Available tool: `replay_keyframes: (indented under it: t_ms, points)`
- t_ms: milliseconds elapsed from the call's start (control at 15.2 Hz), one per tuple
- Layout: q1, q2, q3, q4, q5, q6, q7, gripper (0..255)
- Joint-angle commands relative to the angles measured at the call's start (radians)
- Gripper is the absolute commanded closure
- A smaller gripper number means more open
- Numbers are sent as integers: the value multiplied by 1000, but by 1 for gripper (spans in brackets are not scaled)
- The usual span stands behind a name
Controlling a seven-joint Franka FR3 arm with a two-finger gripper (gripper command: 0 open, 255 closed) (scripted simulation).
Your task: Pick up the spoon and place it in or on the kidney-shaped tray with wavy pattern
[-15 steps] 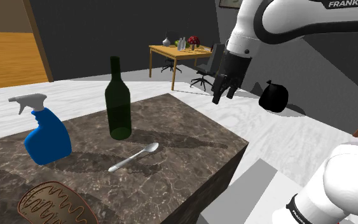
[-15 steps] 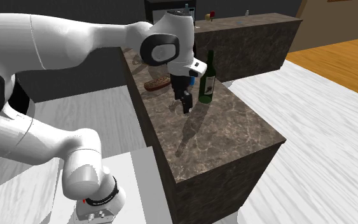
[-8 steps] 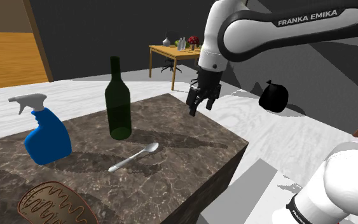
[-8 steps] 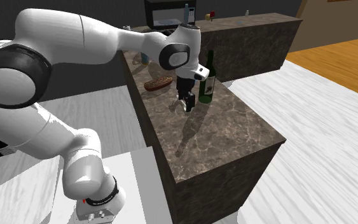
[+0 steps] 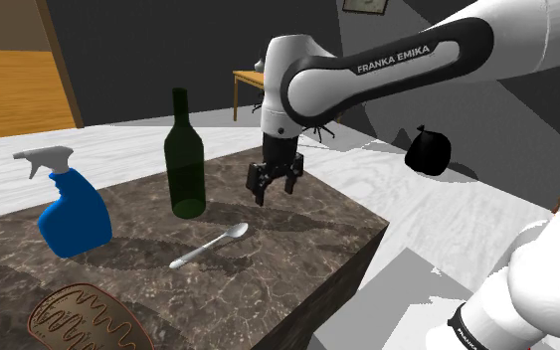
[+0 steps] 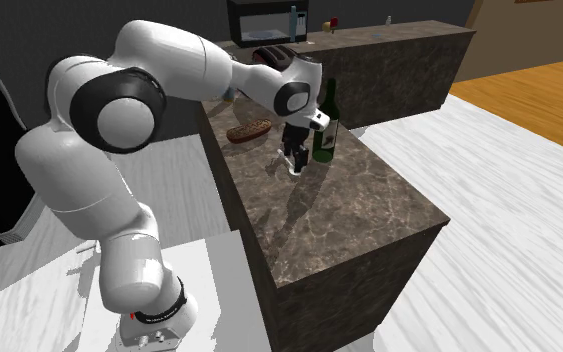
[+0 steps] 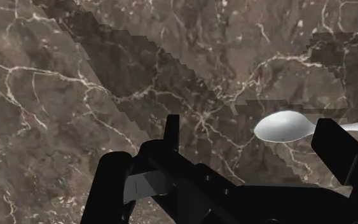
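White robot arm [image 5: 367, 75] with black jaws hovers over dark brown marble table [image 5: 297, 214], jaws pointing down. Jaws spread open, nothing between them gripped. Silver-grey metal spoon [image 5: 206, 249] lies flat on table, just below the jaws and a bit toward the shoulder view's left; its bowl end is nearest the jaws, handle pointing away from them. In the wrist view the spoon bowl [image 7: 284, 126] shows between the two fingers, close by one of them, not touched. Brown kidney-shaped tray with wavy light pattern [image 5: 79, 316] sits on table well apart from the jaws, past the spoon's handle end. Dark green glass bottle [image 5: 184, 159] stands upright near the jaws, on the shoulder view's left of them. Blue spray bottle with grey trigger [image 5: 72, 209] stands upright beyond that bottle, farther from the jaws.
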Motion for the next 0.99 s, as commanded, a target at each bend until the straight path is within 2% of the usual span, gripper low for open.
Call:
replay_keyframes:
  t_ms: [0,396,924]
  points:
    - [13,79,16,49,-19,11,40,0]
    - [68,295,35,203,-79,20,138,0]
    - [76,330,31,141,-92,114,147,0]
